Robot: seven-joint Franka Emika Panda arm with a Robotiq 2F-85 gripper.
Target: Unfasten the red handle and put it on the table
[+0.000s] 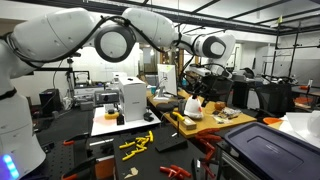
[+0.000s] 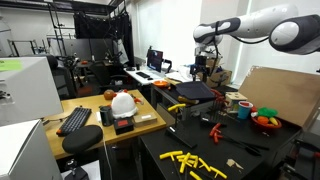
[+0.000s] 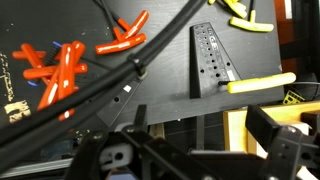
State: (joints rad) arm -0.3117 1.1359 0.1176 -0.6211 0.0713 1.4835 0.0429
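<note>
Several red-handled tools (image 3: 57, 72) lie on the black table (image 3: 165, 60) at the upper left of the wrist view; two more red handles lie nearer the middle. They also show in both exterior views (image 2: 215, 128) (image 1: 205, 146). My gripper (image 3: 205, 150) fills the bottom of the wrist view, jaws wide apart and empty. In both exterior views the gripper (image 2: 205, 66) (image 1: 206, 78) hangs high above the bench, well away from the red handles.
A black perforated block (image 3: 212, 58) and yellow-handled tools (image 3: 258, 85) lie on the table. Black cables (image 3: 120, 65) cross the wrist view. More yellow tools (image 2: 192, 160), a white helmet (image 2: 122, 102), a fruit bowl (image 2: 265, 119) and a wooden board (image 1: 222, 118) are nearby.
</note>
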